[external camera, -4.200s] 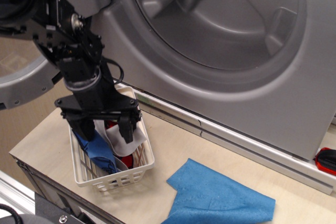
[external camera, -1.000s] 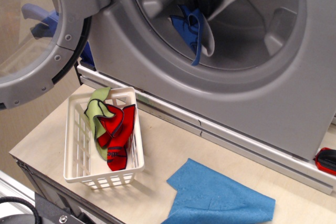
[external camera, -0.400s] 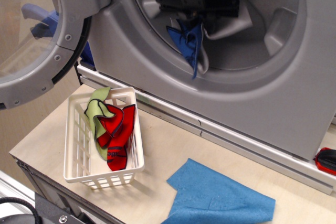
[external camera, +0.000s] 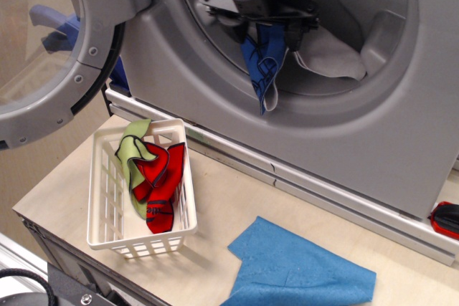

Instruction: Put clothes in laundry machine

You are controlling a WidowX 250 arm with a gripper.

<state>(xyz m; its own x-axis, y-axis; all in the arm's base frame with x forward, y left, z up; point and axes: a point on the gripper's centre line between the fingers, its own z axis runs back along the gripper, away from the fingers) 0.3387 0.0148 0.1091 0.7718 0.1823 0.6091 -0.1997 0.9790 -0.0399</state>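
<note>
The laundry machine (external camera: 401, 134) fills the back, its door (external camera: 43, 116) swung open to the left. My gripper (external camera: 264, 26) is inside the drum mouth, open around a blue cloth (external camera: 260, 62) that hangs down over the drum lip. A white/grey cloth (external camera: 326, 55) rests on the drum wall to the right. A red cloth (external camera: 161, 177) and a light green cloth (external camera: 129, 150) lie in the white lattice basket (external camera: 143, 243) on the table at the left. A larger blue cloth (external camera: 301, 266) lies flat on the table at the front right.
The open door overhangs the table's left end above the basket. A red and black object (external camera: 446, 218) sits at the right edge by the machine's base. The table's front edge (external camera: 43, 231) runs close under the basket.
My gripper lifted the blue and white cloths from the basket into the drum. In the last second it moved lower and left, and the white cloth spread onto the drum wall.
</note>
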